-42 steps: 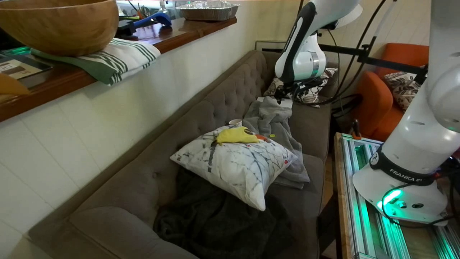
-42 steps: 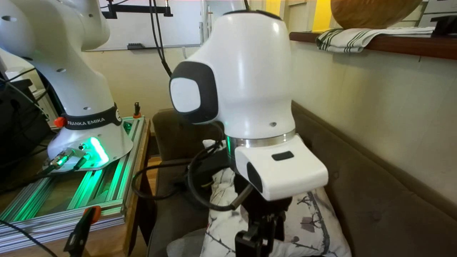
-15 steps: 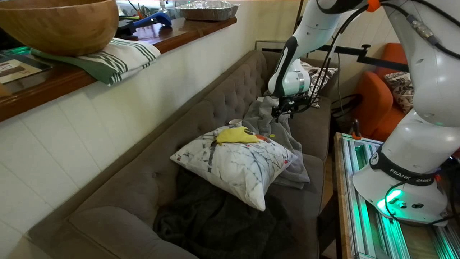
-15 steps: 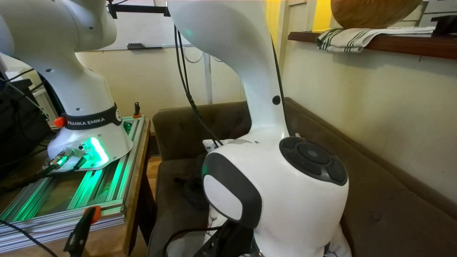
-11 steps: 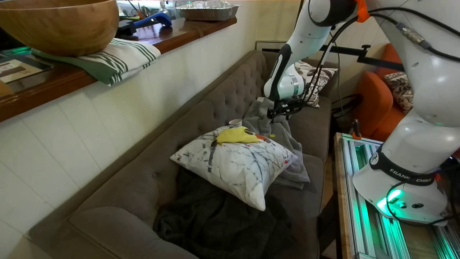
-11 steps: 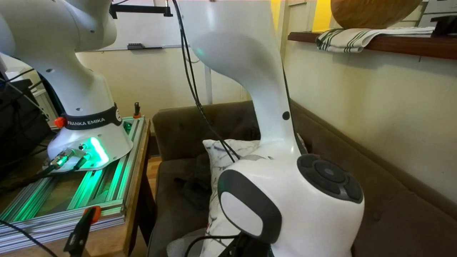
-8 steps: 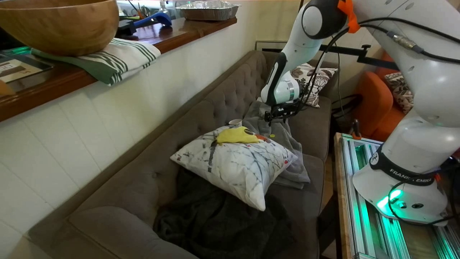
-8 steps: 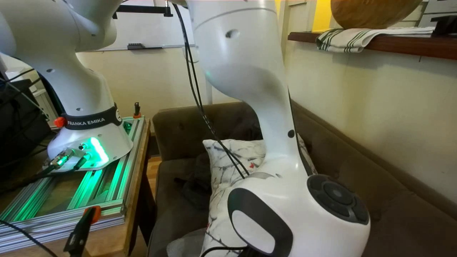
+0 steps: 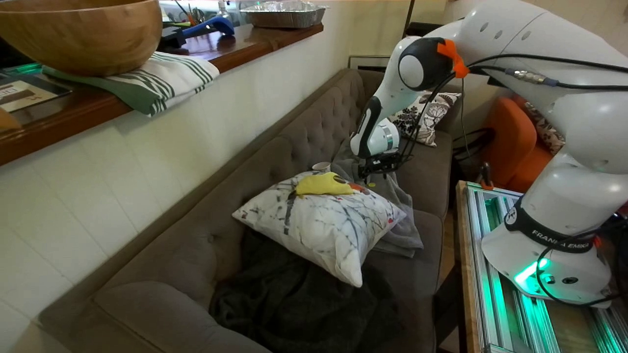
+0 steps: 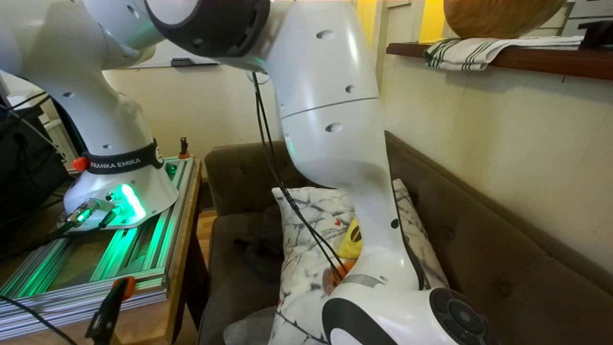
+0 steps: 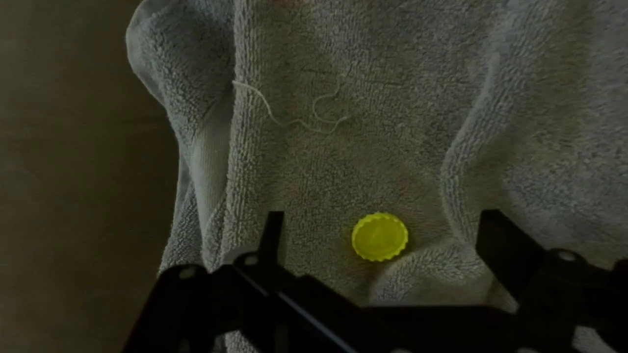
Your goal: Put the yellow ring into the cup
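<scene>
The yellow ring [image 9: 371, 185] looks like a small flat disc with a crimped edge. It lies on the grey towel [image 9: 402, 215] on the sofa. In the wrist view the ring [image 11: 379, 237] lies between the fingertips, apart from both. My gripper [image 11: 382, 214] is open and empty. In an exterior view the gripper [image 9: 364, 172] is low over the towel, just above and beside the ring. The white cup [image 9: 322, 167] stands behind the pillow, near the sofa back. Its lower part is hidden. The cup is not visible in the wrist view.
A white patterned pillow [image 9: 319, 225] with a soft yellow object on it lies on the sofa near the gripper. A dark blanket [image 9: 304, 304] lies in front of it. The sofa back [image 9: 304, 142] runs along the wall. A wooden bowl [image 9: 83, 37] stands on the ledge.
My gripper has come down towards the towel and nearer to the ring, moving left in an exterior view. The ring, cup and pillow have not moved.
</scene>
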Robot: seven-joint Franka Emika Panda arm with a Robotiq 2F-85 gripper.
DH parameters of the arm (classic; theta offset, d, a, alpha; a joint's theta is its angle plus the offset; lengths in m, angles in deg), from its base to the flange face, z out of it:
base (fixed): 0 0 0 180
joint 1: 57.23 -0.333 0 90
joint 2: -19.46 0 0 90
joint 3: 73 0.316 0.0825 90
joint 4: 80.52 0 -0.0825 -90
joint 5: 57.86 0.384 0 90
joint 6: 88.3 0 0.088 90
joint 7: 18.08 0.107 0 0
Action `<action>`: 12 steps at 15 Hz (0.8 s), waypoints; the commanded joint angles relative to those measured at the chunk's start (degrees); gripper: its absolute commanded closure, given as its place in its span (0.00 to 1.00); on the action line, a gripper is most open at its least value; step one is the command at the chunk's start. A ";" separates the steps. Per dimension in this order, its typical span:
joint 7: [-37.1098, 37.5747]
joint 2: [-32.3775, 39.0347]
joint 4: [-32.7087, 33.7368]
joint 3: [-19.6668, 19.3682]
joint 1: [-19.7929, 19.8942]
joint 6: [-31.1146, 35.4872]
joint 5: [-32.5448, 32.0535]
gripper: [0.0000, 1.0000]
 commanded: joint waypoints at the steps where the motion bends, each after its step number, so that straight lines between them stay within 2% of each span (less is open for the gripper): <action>1: 2.87 6.79 9.22 -2.12 -0.25 -2.76 -0.85 0.00; 8: 3.23 12.33 17.91 -2.70 0.83 -6.47 -1.10 0.00; 12: 3.45 14.35 21.55 -2.85 1.34 -9.31 -1.26 0.07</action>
